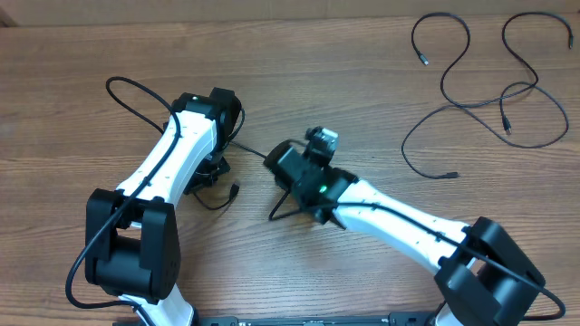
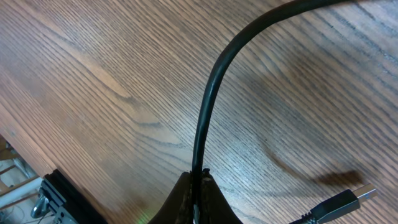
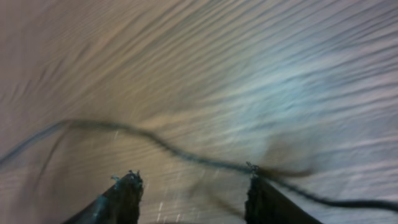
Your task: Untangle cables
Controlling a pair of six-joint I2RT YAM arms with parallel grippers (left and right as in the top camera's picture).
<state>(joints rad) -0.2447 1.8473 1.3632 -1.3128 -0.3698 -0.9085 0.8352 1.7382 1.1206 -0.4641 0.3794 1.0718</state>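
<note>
My left gripper (image 2: pixel 199 177) is shut on a black cable (image 2: pixel 208 106) that rises from the fingertips and bends off to the upper right; its USB plug (image 2: pixel 348 199) hangs above the wood nearby. In the overhead view, the left gripper (image 1: pixel 211 172) points down at mid-table, with the plug (image 1: pixel 234 190) beside it. My right gripper (image 1: pixel 272 161) sits just to the right of it. In the blurred right wrist view, the right gripper (image 3: pixel 193 182) is open, and a thin cable (image 3: pixel 174 151) crosses ahead of the fingertips, touching the right fingertip (image 3: pixel 254 171).
Two more thin black cables lie in loose curves at the far right of the wooden table (image 1: pixel 362 72): one (image 1: pixel 444 54) near the back and one (image 1: pixel 535 91) looping beside it. Thicker arm cables (image 1: pixel 136 91) arc beside the left arm.
</note>
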